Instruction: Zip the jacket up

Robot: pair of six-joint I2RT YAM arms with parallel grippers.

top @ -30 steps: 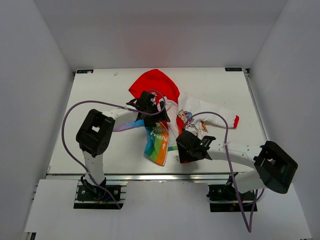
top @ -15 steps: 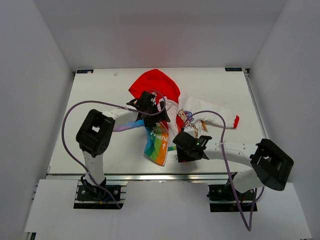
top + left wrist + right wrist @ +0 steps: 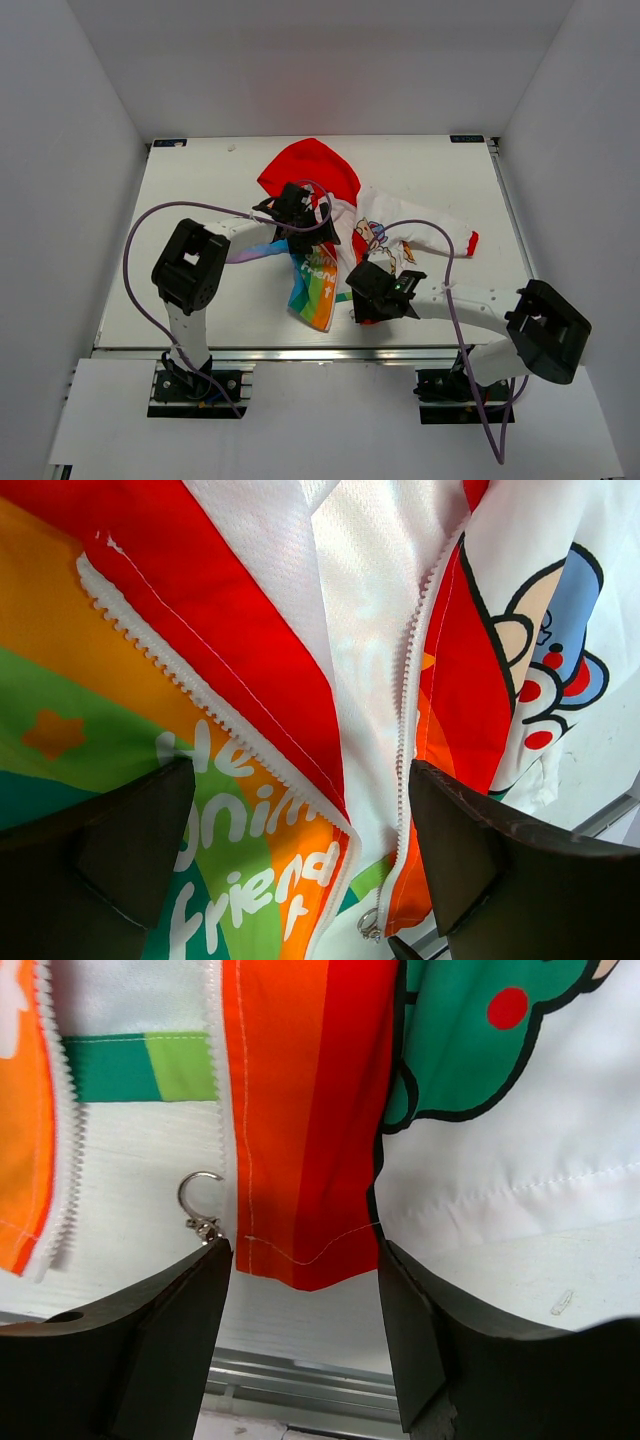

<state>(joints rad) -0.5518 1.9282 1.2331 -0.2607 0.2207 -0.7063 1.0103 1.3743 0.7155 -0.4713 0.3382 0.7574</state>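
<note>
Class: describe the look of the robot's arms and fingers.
The left arm and right arm have white links and black joint housings. A purple cable loops along each. The fingers are dark and wedge-shaped. A green light shows on the right wrist.

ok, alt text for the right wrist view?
The right tool, open, frames the bottom corner of an orange-red front panel of the unzipped jacket. A metal ring pull lies just left of that corner, between two rows of white zipper teeth.
</note>
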